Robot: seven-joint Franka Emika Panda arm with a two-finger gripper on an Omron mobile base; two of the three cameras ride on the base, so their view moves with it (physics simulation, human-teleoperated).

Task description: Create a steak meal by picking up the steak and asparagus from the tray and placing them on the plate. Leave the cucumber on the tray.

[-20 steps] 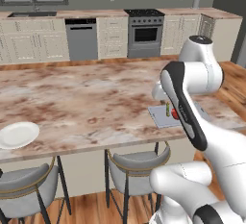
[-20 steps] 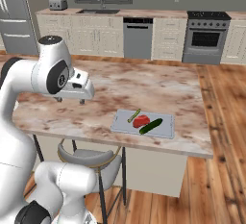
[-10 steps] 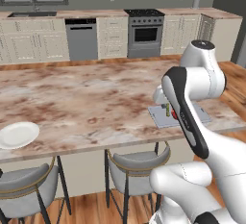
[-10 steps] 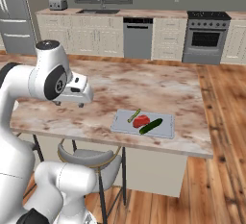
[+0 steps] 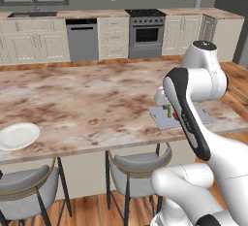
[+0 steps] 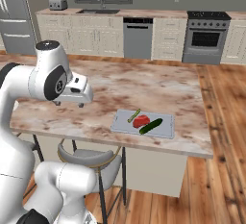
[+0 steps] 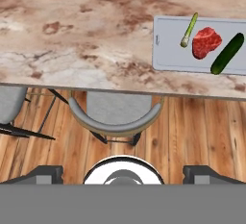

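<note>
The grey-blue tray (image 6: 166, 130) lies near the counter's front right edge. On it are the thin asparagus (image 6: 133, 116), the red steak (image 6: 141, 120) and the dark cucumber (image 6: 151, 126). The hand view has the tray (image 7: 168, 50) at upper right with the asparagus (image 7: 189, 30), steak (image 7: 206, 42) and cucumber (image 7: 227, 53) side by side. My gripper (image 6: 68, 104) hangs over the counter's front edge, well left of the tray, and is open (image 7: 123, 174) with nothing in it. The white plate (image 5: 18, 136) sits far left on the counter. My arm hides part of the tray (image 5: 159, 118).
The marble island counter (image 5: 87, 99) is broad, with its front edge below my hand. Two grey stools (image 5: 138, 164) (image 5: 26, 191) stand under that edge, one of them the stool (image 7: 115, 117) right below the hand. Cabinets and a stove (image 5: 145, 33) line the far wall.
My arm has shifted only slightly, and the hand sits a little lower. The food and the tray have not moved.
</note>
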